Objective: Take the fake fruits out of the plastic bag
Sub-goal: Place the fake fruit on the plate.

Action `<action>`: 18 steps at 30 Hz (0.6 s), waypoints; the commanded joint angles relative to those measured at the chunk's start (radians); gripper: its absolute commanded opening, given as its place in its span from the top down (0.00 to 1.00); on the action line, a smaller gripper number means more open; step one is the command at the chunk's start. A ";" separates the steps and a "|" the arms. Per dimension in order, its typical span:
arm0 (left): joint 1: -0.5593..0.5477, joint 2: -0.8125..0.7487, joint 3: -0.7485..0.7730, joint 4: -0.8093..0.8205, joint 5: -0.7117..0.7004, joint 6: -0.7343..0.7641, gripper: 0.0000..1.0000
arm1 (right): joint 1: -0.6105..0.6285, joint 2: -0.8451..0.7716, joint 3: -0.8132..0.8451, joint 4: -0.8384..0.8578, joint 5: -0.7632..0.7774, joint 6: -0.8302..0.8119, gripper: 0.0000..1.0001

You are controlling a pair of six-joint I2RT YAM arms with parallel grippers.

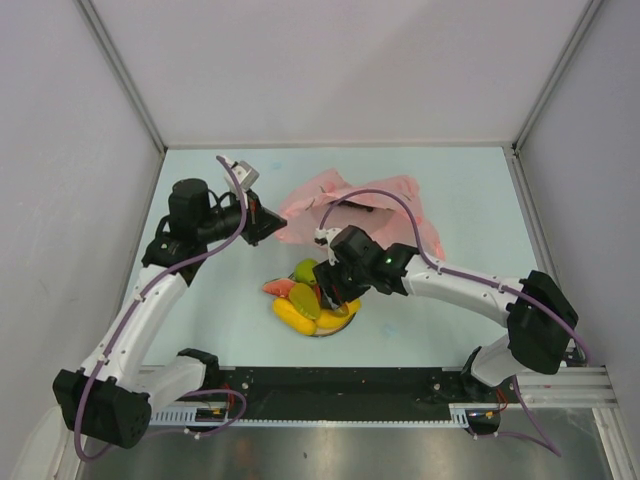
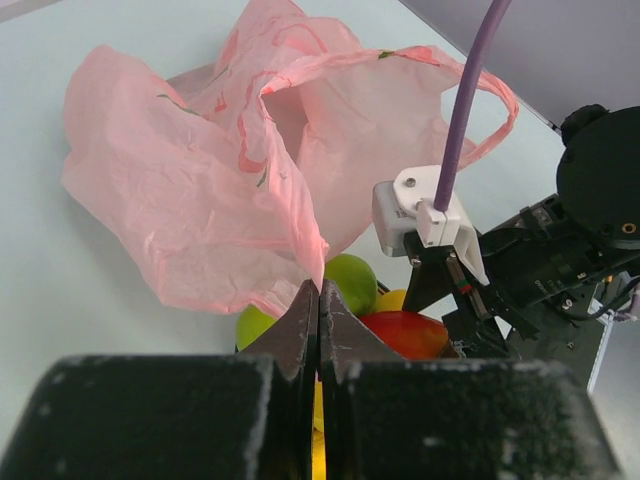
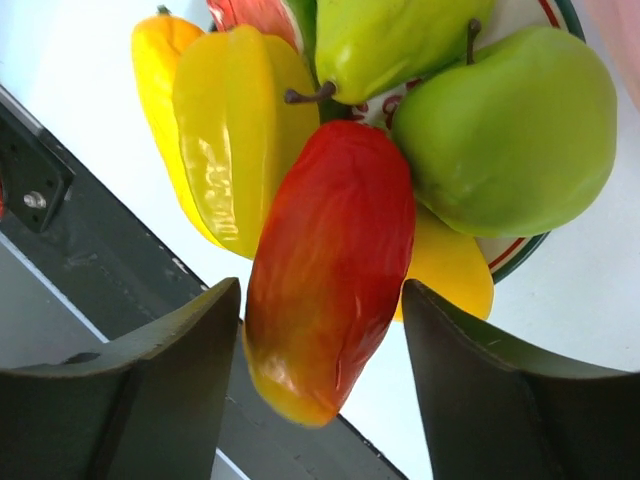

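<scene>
Right wrist, plate (image 3: 525, 252) largely hidden, possibly mango (image 3: 330, 265)

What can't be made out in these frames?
- Bag interior: in the left wrist and top views, its own folds hide any contents.
- Plate: fruits cover it; in the top view the right arm does too.
- Right gripper: in the right wrist view, unclear whether its fingers touch the red fruit.

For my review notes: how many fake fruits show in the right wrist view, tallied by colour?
Yellow: 3 (banana, ribbed fruit, partly hidden fruit)
Green: 2 (pear, apple)
Red: 2 (red-orange fruit, slice at the top edge)
Total: 7
</scene>
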 commanded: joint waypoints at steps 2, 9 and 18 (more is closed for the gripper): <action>0.006 -0.031 -0.009 0.041 0.029 -0.024 1.00 | -0.001 -0.029 -0.032 0.032 0.023 0.019 0.25; 0.008 -0.038 -0.016 0.049 0.026 -0.033 1.00 | -0.006 -0.040 -0.038 0.039 0.014 0.016 0.27; 0.008 -0.028 -0.016 0.049 0.020 -0.027 1.00 | -0.040 -0.067 -0.039 0.055 -0.056 0.011 0.70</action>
